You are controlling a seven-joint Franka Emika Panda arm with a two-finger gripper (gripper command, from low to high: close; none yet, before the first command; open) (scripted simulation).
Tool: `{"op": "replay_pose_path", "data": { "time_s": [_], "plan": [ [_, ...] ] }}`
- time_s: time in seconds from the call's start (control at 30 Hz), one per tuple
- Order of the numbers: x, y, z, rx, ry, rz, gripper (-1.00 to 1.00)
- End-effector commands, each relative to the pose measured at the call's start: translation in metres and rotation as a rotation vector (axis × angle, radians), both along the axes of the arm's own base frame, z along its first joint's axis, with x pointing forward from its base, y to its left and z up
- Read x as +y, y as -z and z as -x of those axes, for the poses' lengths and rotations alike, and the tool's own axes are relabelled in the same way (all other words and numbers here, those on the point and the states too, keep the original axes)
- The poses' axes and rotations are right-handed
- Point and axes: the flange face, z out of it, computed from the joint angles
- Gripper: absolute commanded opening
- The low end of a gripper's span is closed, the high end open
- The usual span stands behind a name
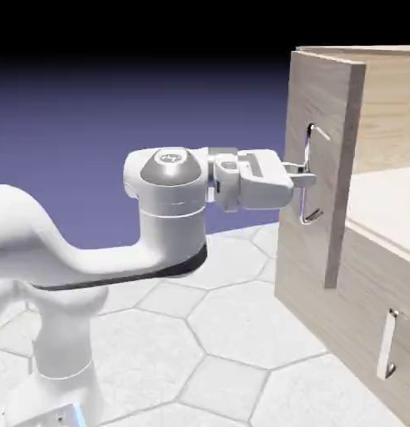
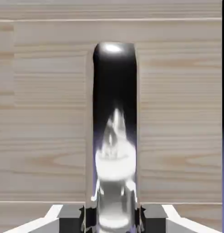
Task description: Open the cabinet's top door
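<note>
At the cabinet [image 1: 371,250] front, the claw [image 1: 302,177] is clenched on the silver handle [image 1: 308,175] of the top door [image 1: 321,158]. Door stands ajar, swung out from the cabinet body. Lower panel [image 1: 350,325] sits closed.

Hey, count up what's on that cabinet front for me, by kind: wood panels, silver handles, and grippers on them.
Wood front panels: 2, the top door swung ajar and the lower panel.
Silver bar handles: 2, the top door's handle and the lower handle.
Grippers: 1, the gripper shut on the top door's handle.
Total: 5
</note>
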Motion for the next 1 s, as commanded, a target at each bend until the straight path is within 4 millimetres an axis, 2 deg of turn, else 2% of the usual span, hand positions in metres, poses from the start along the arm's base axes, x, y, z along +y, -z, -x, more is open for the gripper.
{"op": "replay_pose_path", "data": {
  "time_s": [0.0,0.2,0.4,0.97],
  "plan": [
    [0.007,0.0,0.007,0.0,0.022,0.001,-1.0],
    [0.049,0.0,0.044,0.0,0.137,0.001,-1.0],
    [0.087,0.0,0.07,0.0,0.23,0.001,-1.0],
    [0.182,0.0,0.116,0.0,0.449,0.001,-1.0]
  ]
}}
